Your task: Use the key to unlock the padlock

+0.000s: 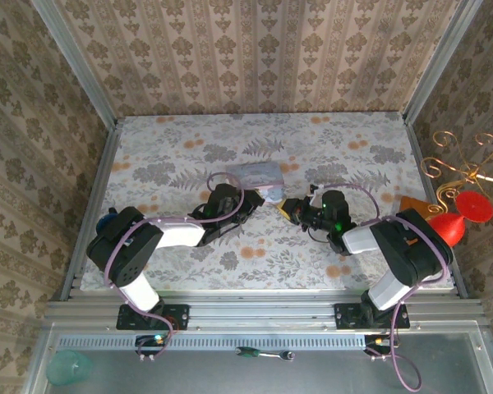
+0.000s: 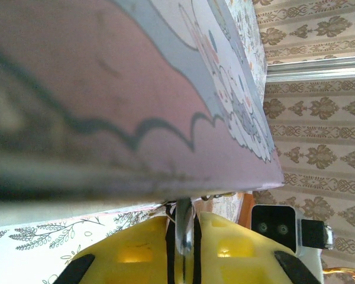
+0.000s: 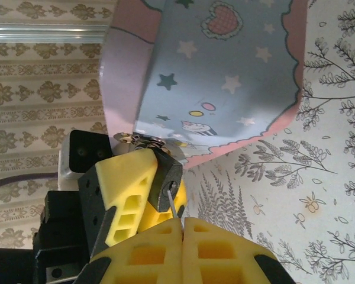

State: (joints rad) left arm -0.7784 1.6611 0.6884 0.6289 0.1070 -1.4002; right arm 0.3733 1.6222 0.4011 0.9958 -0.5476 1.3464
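1. Yellow fingers of the right claw (image 3: 183, 223) are seen closest in the right wrist view. They are pressed tight together, and the key (image 3: 172, 205) is pinched between their tips (only a thin metal sliver of it sticks out).
2. The key's free end is met by the padlock (image 3: 165, 177), a small black block just above those tips. Whether the key is seated in the keyhole cannot be told.
3. The padlock is clamped between the yellow fingers of the left claw (image 2: 182, 220), which is closed almost fully onto it. In the left wrist view the black body is seen as a dark strip between the fingers, with the metal shackle (image 2: 184, 234) rising from it.
4. A pastel tin (image 3: 225, 77), printed with stars and a heart, is found directly behind the padlock. The shackle reaches up to the tin's lower edge.
5. From overhead, the two claws are seen tip to tip near the middle of the floral surface (image 1: 329, 156), just in front of the tin, which rests on that surface.
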